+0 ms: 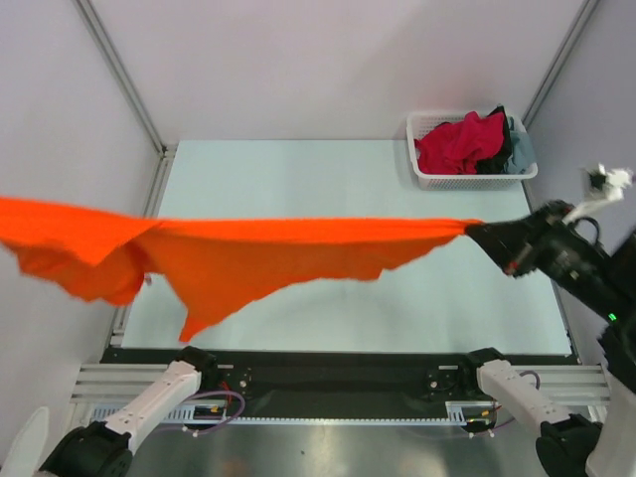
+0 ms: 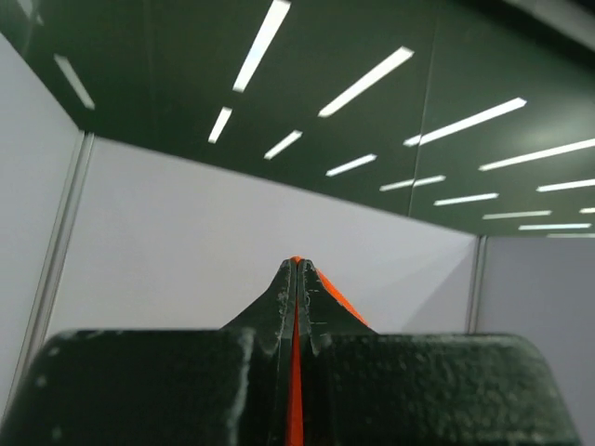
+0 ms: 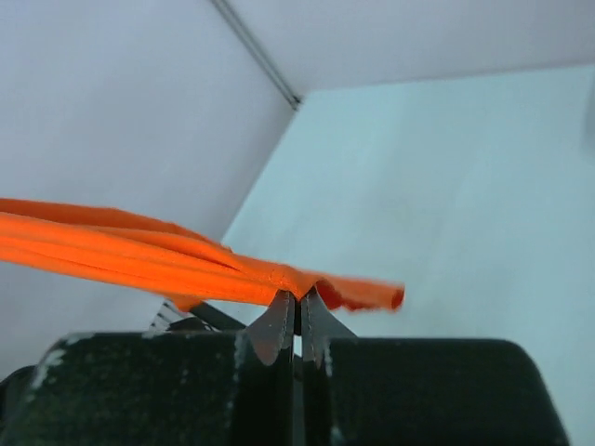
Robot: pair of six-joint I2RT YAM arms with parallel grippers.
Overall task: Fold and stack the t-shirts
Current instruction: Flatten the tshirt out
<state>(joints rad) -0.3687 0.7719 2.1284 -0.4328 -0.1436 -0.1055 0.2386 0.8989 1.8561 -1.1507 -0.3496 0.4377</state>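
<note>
Above the counter (image 1: 328,179) we hold the orange t-shirt (image 1: 248,253) stretched out, left tool (image 2: 296,268) and right tool (image 1: 477,231) pinched tight on it. No folds yet; other t-shirts (image 1: 457,144) wait in the far-right corner basket (image 1: 467,182).

Left gripper (image 2: 297,267) clamped tight, pointing upward; right gripper (image 1: 477,231) clamped tight, arm outstretched.

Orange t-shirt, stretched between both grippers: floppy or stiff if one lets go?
Likely very floppy: the orange t-shirt sags and drapes in loose folds below its taut top edge. Probably light: thin pinches at the left gripper and right gripper carry it. Released, it would probably swing down and crumple onto the table.
</note>
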